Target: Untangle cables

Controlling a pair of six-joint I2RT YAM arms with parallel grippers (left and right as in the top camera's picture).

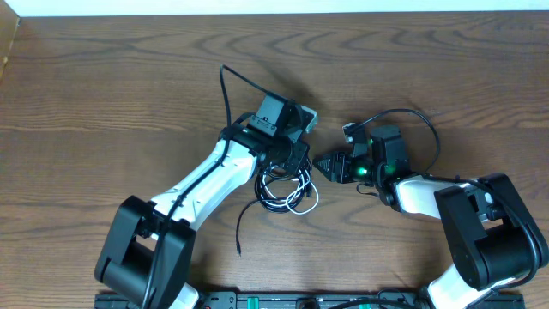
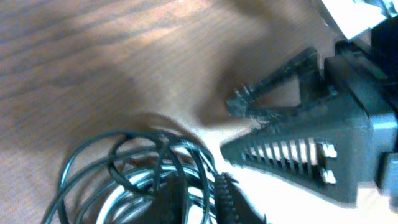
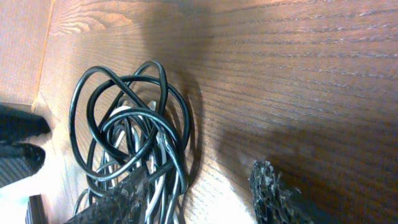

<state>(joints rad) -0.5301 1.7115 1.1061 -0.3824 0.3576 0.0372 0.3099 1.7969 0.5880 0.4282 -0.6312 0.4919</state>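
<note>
I see black cable [image 3: 93,118] and white cable [image 1: 311,198] in one knotted coil on the desk [image 1: 103,86], nothing separated yet. Right pincer [image 1: 321,163] open at coil's edge; left pincer [image 1: 294,159] over coil, nearly closed.

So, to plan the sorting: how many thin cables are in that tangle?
2. A thin black cable loops around the heap, one end trailing toward the robot; a thin white cable threads through it. The white left arm may hide more.
</note>
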